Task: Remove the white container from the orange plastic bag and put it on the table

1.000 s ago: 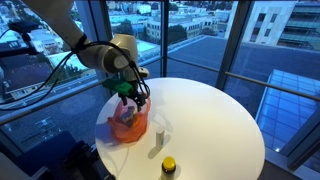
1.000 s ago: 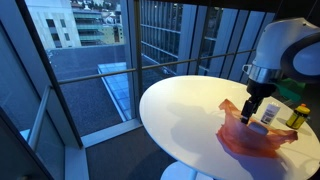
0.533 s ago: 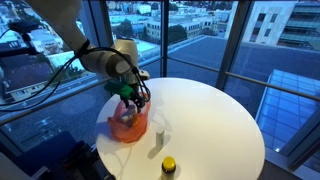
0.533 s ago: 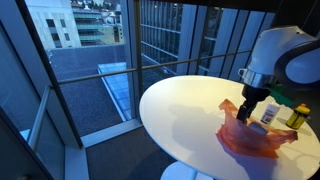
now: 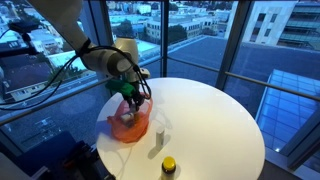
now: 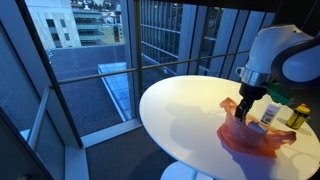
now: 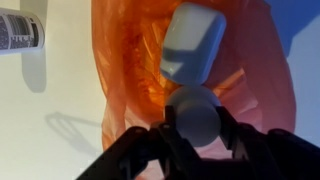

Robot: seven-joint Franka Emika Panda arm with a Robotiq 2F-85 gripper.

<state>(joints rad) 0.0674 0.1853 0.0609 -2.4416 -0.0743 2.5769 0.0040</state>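
The orange plastic bag (image 7: 128, 70) lies open on the round white table (image 5: 210, 120), near its edge in both exterior views (image 5: 128, 127) (image 6: 250, 137). Inside it lies the white container (image 7: 195, 42), and beside it a bottle, its round white cap pointing at the wrist camera. My gripper (image 7: 196, 120) reaches down into the bag and is shut on the bottle's cap end, with a dark finger (image 7: 163, 128) pressed against each side. In both exterior views the gripper (image 5: 131, 98) (image 6: 245, 108) hangs over the bag's mouth, and the container shows inside the bag under the hand.
A small white labelled bottle (image 7: 20, 30) stands on the table beside the bag (image 5: 159, 137) (image 6: 268, 117). A yellow-and-dark bottle (image 5: 168, 165) (image 6: 295, 115) stands farther along the table's edge. Glass walls surround the table.
The jaws have gone from open to shut around the cap end of the bottle in the bag. The hand has sunk slightly into the bag's mouth.
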